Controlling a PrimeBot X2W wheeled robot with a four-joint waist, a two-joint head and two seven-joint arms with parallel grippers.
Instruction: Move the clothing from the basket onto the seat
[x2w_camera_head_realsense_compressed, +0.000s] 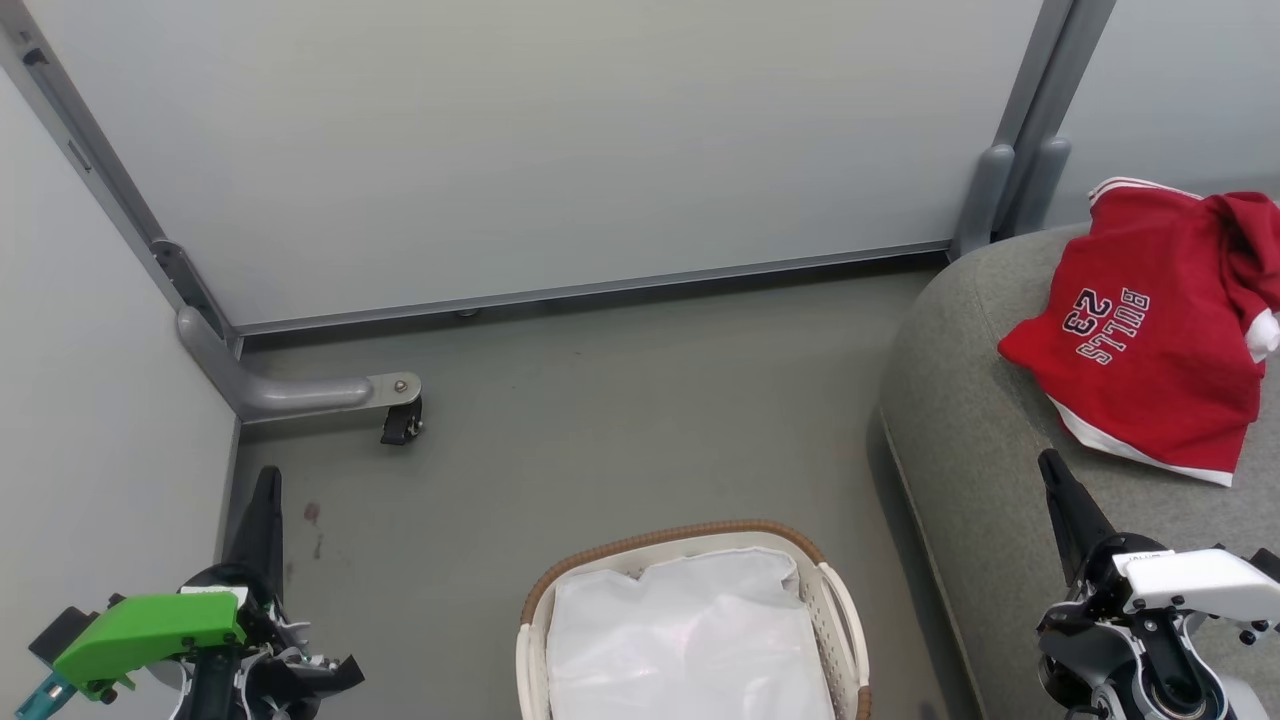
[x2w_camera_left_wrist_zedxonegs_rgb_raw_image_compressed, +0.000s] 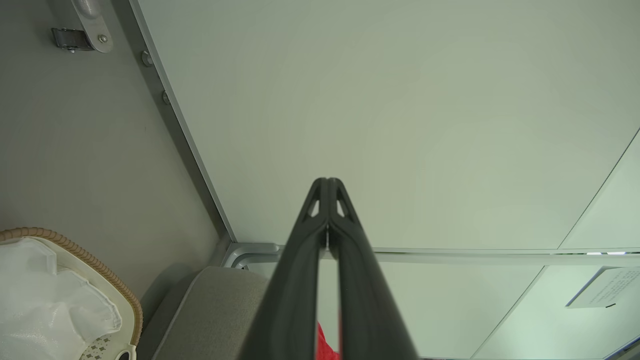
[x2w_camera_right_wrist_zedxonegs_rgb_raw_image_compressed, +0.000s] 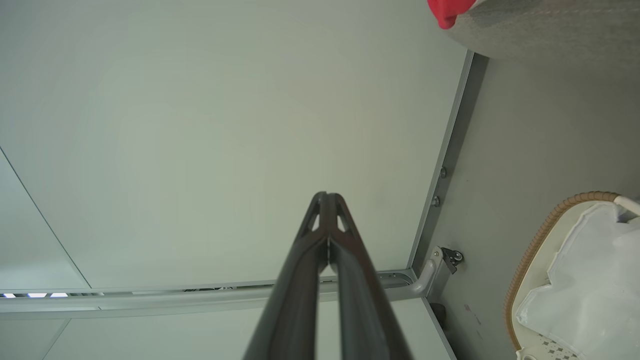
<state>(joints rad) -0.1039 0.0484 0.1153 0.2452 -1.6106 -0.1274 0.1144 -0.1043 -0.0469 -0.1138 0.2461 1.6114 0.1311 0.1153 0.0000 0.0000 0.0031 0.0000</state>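
Observation:
Red clothing (x2w_camera_head_realsense_compressed: 1150, 330) printed "BULLS 23", with white trim, lies crumpled on the grey seat (x2w_camera_head_realsense_compressed: 980, 430) at the right; a red scrap of it (x2w_camera_right_wrist_zedxonegs_rgb_raw_image_compressed: 446, 11) also tops the right wrist view and another (x2w_camera_left_wrist_zedxonegs_rgb_raw_image_compressed: 325, 347) peeks between the fingers in the left wrist view. The white perforated basket (x2w_camera_head_realsense_compressed: 845, 625) with its brown rim stands on the floor at bottom centre, holding only a plain white sheet (x2w_camera_head_realsense_compressed: 690, 640). My left gripper (x2w_camera_head_realsense_compressed: 266, 478) is shut and empty at the lower left. Over the seat's front edge my right gripper (x2w_camera_head_realsense_compressed: 1048, 462) is shut, holding nothing.
Pale partition panels (x2w_camera_head_realsense_compressed: 540, 150) close off the back and left, with a grey metal foot and black caster (x2w_camera_head_realsense_compressed: 400, 420) on the floor. Grey floor (x2w_camera_head_realsense_compressed: 620, 440) lies between panels, basket and seat.

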